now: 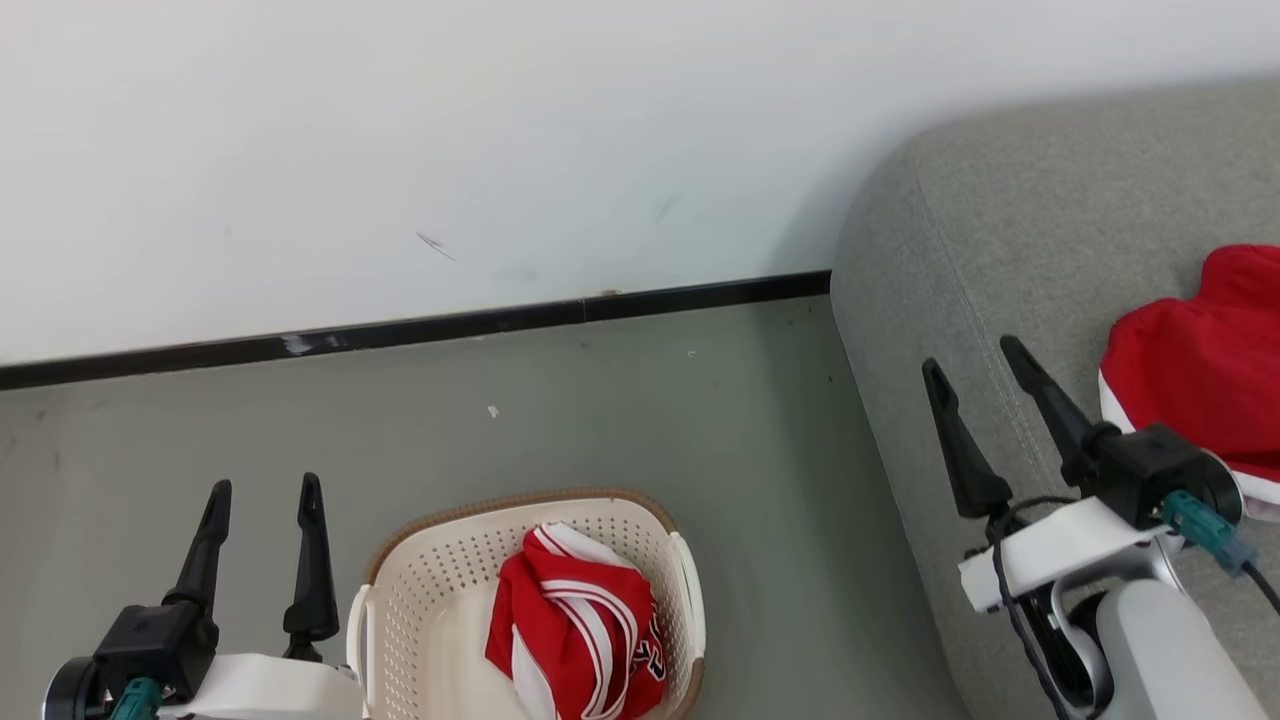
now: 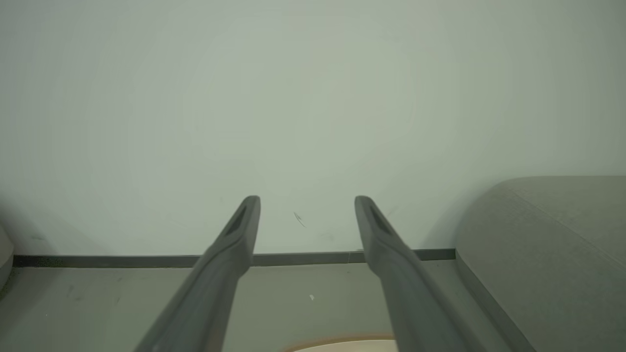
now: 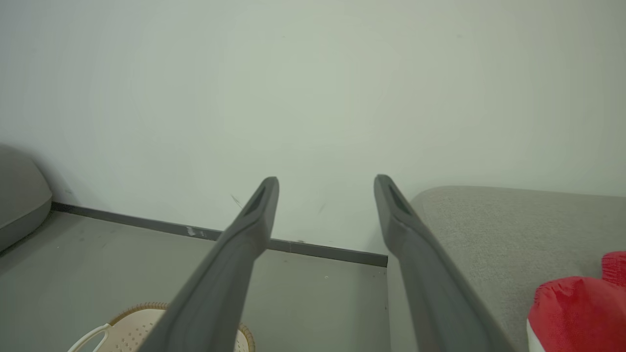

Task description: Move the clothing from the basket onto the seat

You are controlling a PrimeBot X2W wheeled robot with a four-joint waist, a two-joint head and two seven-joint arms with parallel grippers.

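Observation:
A red garment with white stripes (image 1: pixel 578 630) lies bunched in the cream perforated basket (image 1: pixel 425 590) on the floor. Its brown rim (image 2: pixel 337 343) peeks in at the bottom of the left wrist view, and part of the basket (image 3: pixel 129 330) appears in the right wrist view. A second red garment with white trim (image 1: pixel 1205 365) (image 3: pixel 579 310) rests on the grey sofa seat (image 1: pixel 1010 270) (image 3: pixel 503 234). My left gripper (image 1: pixel 265 488) (image 2: pixel 307 200) stands open left of the basket, empty. Over the sofa's edge, my right gripper (image 1: pixel 972 352) (image 3: pixel 326 180) hangs open and empty, left of the second garment.
A white wall (image 1: pixel 400 150) with a black skirting strip (image 1: pixel 420 330) runs behind the grey floor (image 1: pixel 650 420). Another grey cushioned edge (image 3: pixel 19 195) shows at the far left of the right wrist view.

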